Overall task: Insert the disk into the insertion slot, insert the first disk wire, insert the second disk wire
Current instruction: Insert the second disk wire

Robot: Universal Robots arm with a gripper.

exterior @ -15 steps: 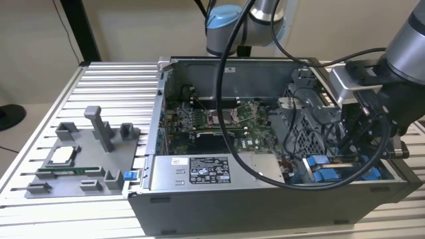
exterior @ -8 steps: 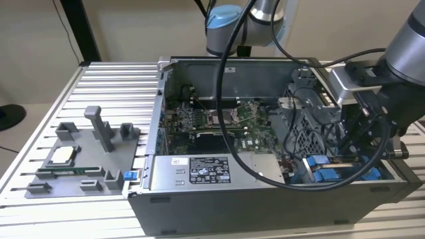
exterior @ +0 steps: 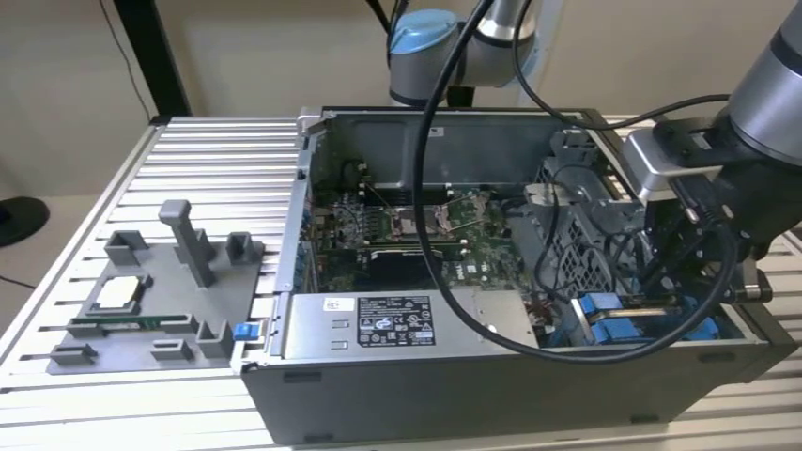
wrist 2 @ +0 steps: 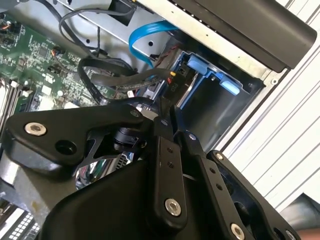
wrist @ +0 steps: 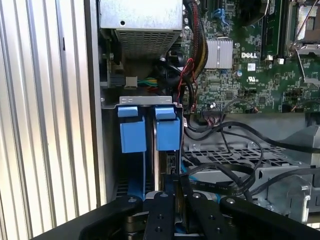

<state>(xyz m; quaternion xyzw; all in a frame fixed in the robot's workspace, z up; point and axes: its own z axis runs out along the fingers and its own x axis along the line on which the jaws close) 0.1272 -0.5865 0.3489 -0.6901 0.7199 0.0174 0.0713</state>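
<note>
The exterior view takes in the whole open computer case [exterior: 414,282] on the slatted table [exterior: 213,160], with the labelled power-supply box [exterior: 401,324] along its near side, the motherboard [exterior: 401,225] behind it and a grey parts tray [exterior: 150,301] to the exterior view's left. The arm reaches into the corner at the exterior view's right, the black gripper showing there.

In the first wrist view the disk [wrist: 167,145] stands on edge in the insertion slot [wrist: 112,145], its blue frame tabs showing. The gripper [wrist: 172,192] is clenched just above the disk's edge, though whether it pinches a wire or the disk is hidden; the second wrist view adds a blue cable [wrist 2: 145,37] curving above the bay.
</note>
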